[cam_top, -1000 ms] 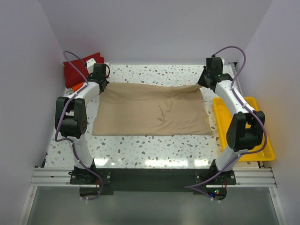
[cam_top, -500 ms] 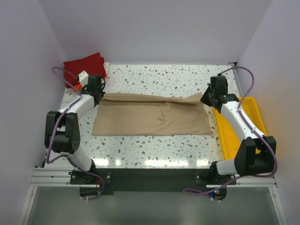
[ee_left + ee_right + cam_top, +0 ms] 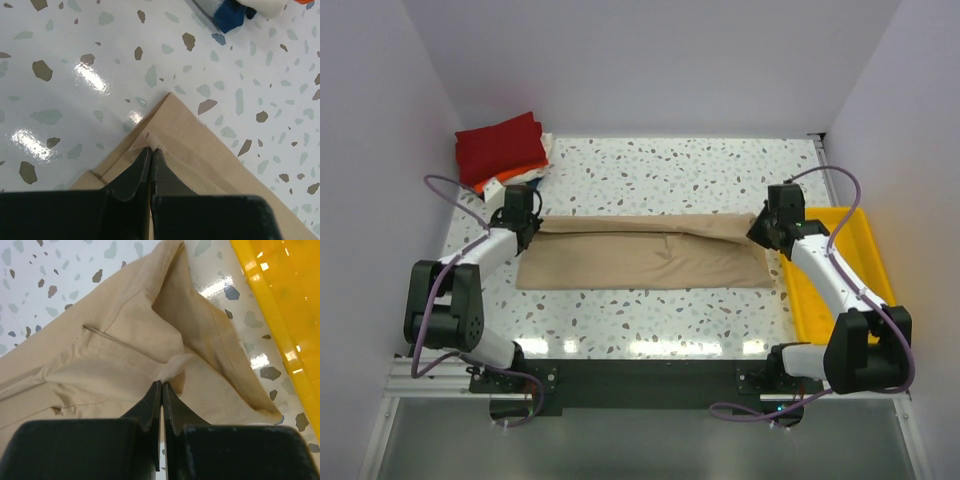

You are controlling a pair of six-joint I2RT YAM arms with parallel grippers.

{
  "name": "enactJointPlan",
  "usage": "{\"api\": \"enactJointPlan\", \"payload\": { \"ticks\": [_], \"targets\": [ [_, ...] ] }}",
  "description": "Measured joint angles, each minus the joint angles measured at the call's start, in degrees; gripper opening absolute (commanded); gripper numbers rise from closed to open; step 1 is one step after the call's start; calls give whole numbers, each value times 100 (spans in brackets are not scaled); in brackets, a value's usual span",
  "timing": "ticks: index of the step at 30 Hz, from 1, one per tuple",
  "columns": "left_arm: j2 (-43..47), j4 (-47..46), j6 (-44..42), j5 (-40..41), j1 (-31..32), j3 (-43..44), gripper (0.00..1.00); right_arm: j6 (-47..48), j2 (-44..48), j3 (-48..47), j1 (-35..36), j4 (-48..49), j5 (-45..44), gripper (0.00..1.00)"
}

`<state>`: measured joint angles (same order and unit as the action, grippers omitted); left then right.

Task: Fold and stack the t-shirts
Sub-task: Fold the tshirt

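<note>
The tan t-shirt (image 3: 645,252) lies across the middle of the speckled table, its far edge doubled over towards the near edge. My left gripper (image 3: 526,222) is shut on the shirt's far left corner (image 3: 150,142). My right gripper (image 3: 762,228) is shut on a pinch of cloth at the shirt's far right corner (image 3: 172,367). A stack of folded shirts sits at the far left corner: dark red (image 3: 500,148) on top, orange (image 3: 492,185) and white (image 3: 543,148) edges showing under it.
A yellow plastic tray (image 3: 835,270) stands along the table's right edge, close to my right arm; its rim shows in the right wrist view (image 3: 280,300). White walls close in the table at the back and both sides.
Both grippers have drawn the shirt's far edge towards the near edge, folding it over. The shirt now shows as a narrower band. The red stack is uncovered by the left arm.
</note>
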<state>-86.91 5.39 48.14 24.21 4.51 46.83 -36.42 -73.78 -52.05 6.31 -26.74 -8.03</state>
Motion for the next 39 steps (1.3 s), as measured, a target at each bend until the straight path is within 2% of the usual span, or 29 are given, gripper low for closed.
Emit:
{"api": "enactJointPlan", "payload": {
  "ticks": [7, 11, 14, 15, 16, 17, 18, 19, 21, 28, 33, 39],
  "targets": [
    [184, -186, 81, -22, 0, -389, 0, -39, 81, 323, 0, 50, 33, 0],
    [310, -382, 83, -24, 0, -590, 1, -52, 195, 481, 0, 140, 83, 9],
    [365, -492, 85, -22, 0, -715, 9, -48, 278, 647, 0, 190, 192, 15],
    [389, -507, 85, -20, 0, -748, 14, -48, 299, 691, 0, 192, 216, 18],
    [435, -553, 81, -22, 0, -813, 27, -46, 332, 737, 0, 197, 238, 22],
    [496, -577, 70, -17, 0, -876, 34, -46, 367, 767, 0, 190, 280, 29],
    [577, -597, 76, -7, 0, -944, 50, -39, 409, 793, 0, 195, 310, 32],
    [682, -612, 92, 11, -2, -1010, 55, -17, 459, 809, -4, 192, 350, 38],
    [896, -619, 118, 42, -7, -1093, 64, 15, 573, 820, -7, 195, 463, 40],
    [1451, -807, 186, 7, -11, -1191, 61, 90, 815, 785, 7, 345, 741, 41],
    [874, -872, 190, -199, 140, -994, 53, 129, 337, 616, 63, 498, 763, 41],
    [39, -879, 184, -404, 407, -643, 51, 153, -345, 317, 208, 660, 601, 41]
  ]
}}
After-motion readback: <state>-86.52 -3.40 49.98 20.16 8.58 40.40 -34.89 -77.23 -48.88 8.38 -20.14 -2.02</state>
